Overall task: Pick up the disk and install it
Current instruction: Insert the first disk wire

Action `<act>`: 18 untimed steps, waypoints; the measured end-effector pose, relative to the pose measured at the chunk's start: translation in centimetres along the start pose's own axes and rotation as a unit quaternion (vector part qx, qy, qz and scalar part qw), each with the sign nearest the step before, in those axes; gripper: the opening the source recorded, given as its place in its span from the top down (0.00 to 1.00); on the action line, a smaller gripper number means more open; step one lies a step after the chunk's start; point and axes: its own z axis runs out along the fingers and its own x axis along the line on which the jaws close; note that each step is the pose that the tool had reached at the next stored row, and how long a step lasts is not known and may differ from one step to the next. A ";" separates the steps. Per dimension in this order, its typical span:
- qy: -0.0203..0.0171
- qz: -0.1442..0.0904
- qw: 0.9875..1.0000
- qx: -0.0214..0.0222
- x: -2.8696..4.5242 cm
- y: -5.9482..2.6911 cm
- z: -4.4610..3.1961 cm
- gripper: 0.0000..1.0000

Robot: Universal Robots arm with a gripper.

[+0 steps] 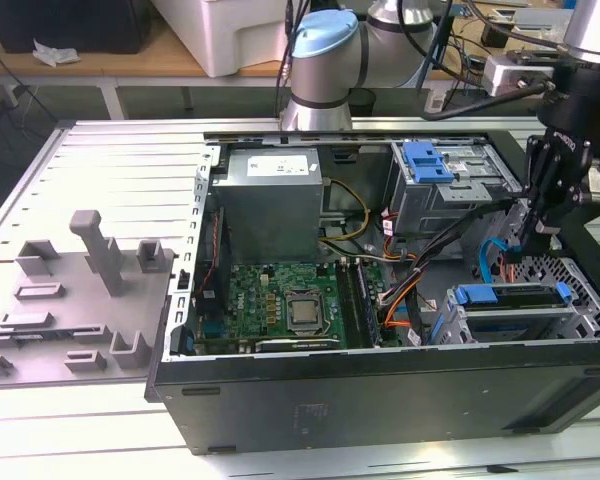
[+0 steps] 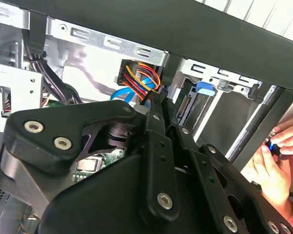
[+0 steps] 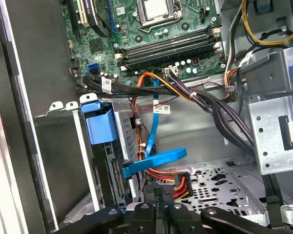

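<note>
One disk (image 1: 510, 312) sits in the grey cage (image 1: 448, 325) at the end of the computer case (image 1: 380, 400) toward the exterior view's right. Its long axis runs along the case's near wall, with the blue-framed edge up. Gripper (image 1: 530, 238) hangs inside the case just behind that cage, fingers drawn nearly together, tips at the plug (image 3: 178, 183) of red, yellow and orange wires; can't tell if it is grasped.
</note>
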 end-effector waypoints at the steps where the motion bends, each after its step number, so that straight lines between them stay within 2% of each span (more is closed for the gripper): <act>1: -0.003 0.000 1.000 0.000 0.13 -0.01 0.01 0.84; 2: -0.007 0.000 1.000 -0.001 0.39 -0.04 0.03 0.84; 4: -0.014 -0.001 1.000 -0.002 0.86 -0.07 0.04 0.84; 6: -0.018 -0.001 1.000 -0.002 1.32 -0.05 0.08 0.84; 10: -0.023 -0.002 1.000 -0.002 2.35 0.02 0.23 0.84; 15: -0.025 -0.008 1.000 -0.002 3.16 0.34 0.33 0.84; 18: -0.025 -0.008 1.000 -0.002 3.17 0.34 0.33 0.84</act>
